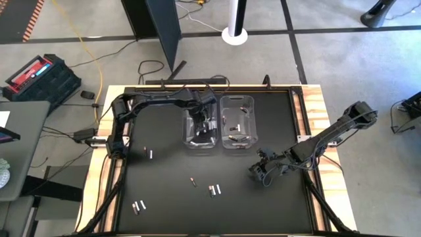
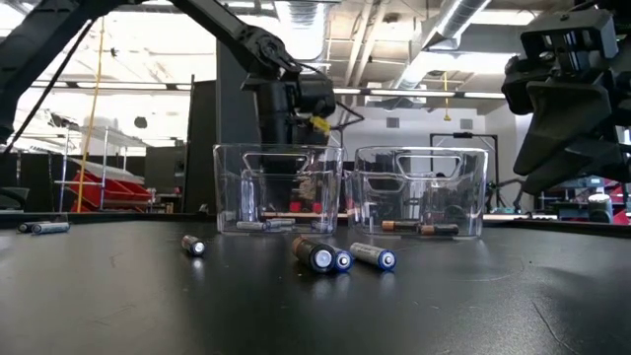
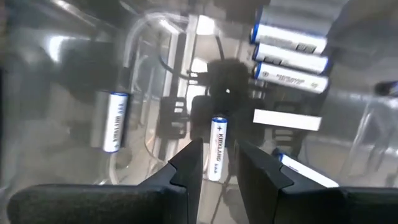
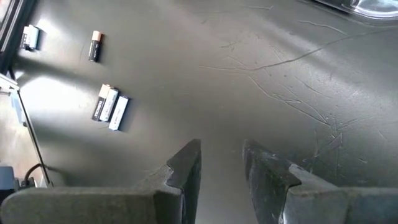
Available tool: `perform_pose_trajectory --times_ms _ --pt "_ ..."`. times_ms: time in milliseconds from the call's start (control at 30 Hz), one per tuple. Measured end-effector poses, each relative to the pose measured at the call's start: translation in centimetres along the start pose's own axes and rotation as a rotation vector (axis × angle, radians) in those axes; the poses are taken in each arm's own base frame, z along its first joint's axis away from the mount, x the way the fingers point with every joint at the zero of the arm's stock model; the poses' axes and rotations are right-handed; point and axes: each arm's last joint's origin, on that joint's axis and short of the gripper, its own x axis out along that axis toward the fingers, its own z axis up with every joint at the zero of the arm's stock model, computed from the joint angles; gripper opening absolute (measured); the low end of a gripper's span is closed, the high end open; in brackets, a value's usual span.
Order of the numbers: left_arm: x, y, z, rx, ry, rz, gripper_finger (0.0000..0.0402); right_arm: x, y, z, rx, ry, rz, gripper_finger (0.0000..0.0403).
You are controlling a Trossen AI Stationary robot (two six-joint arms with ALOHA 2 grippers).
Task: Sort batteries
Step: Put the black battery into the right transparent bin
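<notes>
Battery being released into left bin

A white battery (image 3: 216, 148) is being loosed between the left gripper's (image 3: 216, 163) parted fingers; the right gripper (image 4: 221, 163) is being held open, empty.

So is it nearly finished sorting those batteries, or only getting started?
Partway. Some batteries already lie in both clear bins: silvery-white ones in the left bin, dark ones in the right bin. The left gripper is inside the left bin, jaws apart around a white battery it seems to be dropping. Several batteries lie loose on the table; the right gripper waits open.

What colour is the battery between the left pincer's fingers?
Silvery-white with a blue end; left wrist view shows it best.
</notes>
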Motion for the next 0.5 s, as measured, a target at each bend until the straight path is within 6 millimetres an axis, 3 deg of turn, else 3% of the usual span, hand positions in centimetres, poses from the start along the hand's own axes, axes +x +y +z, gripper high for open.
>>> perform_pose_trajectory --times_ms 300,500 --pt "-7.4 0.6 -0.9 -0.236 -0.134 0.026 0.0089 0.0 0.0 0.0 -0.002 0.0 -0.001 0.0137" --pt "-11.7 0.5 -3.6 -0.461 -0.098 0.087 0.0089 0.0 -0.1 0.0 -0.005 0.002 -0.011 0.0137"
